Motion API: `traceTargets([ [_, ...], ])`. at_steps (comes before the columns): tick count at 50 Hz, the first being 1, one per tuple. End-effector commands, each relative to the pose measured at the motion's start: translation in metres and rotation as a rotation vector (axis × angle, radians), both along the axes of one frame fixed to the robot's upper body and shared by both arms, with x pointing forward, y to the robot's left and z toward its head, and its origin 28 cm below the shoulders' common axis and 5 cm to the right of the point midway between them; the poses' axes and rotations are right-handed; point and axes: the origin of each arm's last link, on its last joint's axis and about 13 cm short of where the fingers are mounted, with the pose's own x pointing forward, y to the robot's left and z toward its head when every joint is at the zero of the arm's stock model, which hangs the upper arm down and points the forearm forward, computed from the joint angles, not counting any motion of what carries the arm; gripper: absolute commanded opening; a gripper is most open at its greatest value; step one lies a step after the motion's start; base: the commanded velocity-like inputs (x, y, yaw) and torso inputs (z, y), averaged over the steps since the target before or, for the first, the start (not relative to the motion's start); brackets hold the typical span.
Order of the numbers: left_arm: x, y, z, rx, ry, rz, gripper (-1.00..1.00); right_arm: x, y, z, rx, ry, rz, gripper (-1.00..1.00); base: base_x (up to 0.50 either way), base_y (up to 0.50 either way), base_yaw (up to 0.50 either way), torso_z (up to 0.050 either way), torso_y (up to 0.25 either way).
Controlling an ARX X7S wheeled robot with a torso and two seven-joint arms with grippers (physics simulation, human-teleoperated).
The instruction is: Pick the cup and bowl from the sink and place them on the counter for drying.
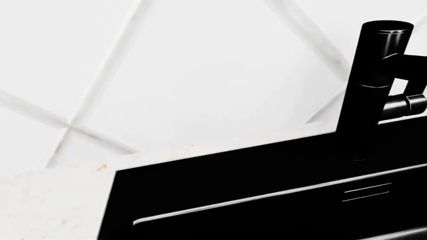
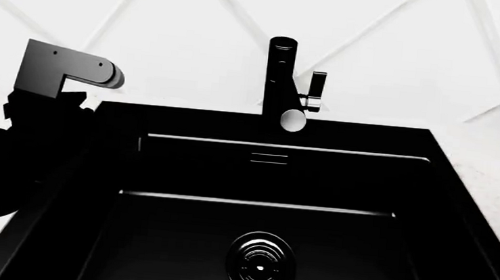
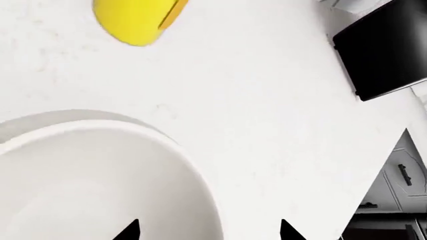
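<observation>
The black sink [image 2: 202, 170] shows nothing in it but its ringed drain [image 2: 260, 264] in the head view. The white bowl [image 3: 87, 185] rests on the white counter [image 3: 267, 110] in the right wrist view. My right gripper [image 3: 208, 231] is open, its two black fingertips wide apart on either side of the bowl's rim, one over the bowl's inside and one over the counter. My left arm [image 2: 43, 115] hangs over the sink's left rim; its fingers are lost against the black. The cup is in view.
A black faucet [image 2: 281, 75] with chrome parts stands behind the basin, also close in the left wrist view [image 1: 373, 85]. A yellow cup [image 3: 137, 20] stands on the counter beyond the bowl. A black panel [image 3: 383, 50] lies further off, and the counter edge drops to cabinets [image 3: 400, 175].
</observation>
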Motion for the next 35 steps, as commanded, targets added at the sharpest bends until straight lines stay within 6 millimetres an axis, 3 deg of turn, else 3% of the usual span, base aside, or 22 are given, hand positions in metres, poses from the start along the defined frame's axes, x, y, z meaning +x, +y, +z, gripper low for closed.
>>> traceTargets([
  [1, 0.0, 0.001, 0.0, -0.001, -0.001, -0.002, 1.0, -0.001, 0.012, 0.028, -0.012, -0.04, 0.062, 1.0, 0.0, 0.0, 0.0, 0.0, 0.0],
  [7, -0.001, -0.001, 0.0, -0.001, -0.002, 0.0, 1.0, 0.006, 0.018, 0.034, -0.01, -0.052, 0.086, 1.0, 0.0, 0.0, 0.0, 0.0, 0.0],
  [14, 0.0, 0.0, 0.001, 0.0, -0.003, -0.006, 1.0, -0.01, 0.019, 0.045, 0.004, -0.063, 0.098, 1.0, 0.0, 0.0, 0.0, 0.0, 0.0],
  [25, 0.0, -0.003, 0.001, 0.001, -0.003, -0.009, 1.0, -0.025, 0.025, 0.071, 0.089, -0.263, 0.122, 1.0, 0.0, 0.0, 0.0, 0.0, 0.0],
  [32, 0.001, -0.006, 0.0, -0.001, -0.006, -0.009, 1.0, -0.019, 0.035, 0.086, 0.176, -0.493, 0.177, 1.0, 0.0, 0.0, 0.0, 0.0, 0.0],
  [35, -0.002, -0.001, 0.001, -0.002, -0.004, -0.01, 1.0, -0.019, 0.037, 0.086, 0.158, -0.494, 0.18, 1.0, 0.0, 0.0, 0.0, 0.0, 0.0],
])
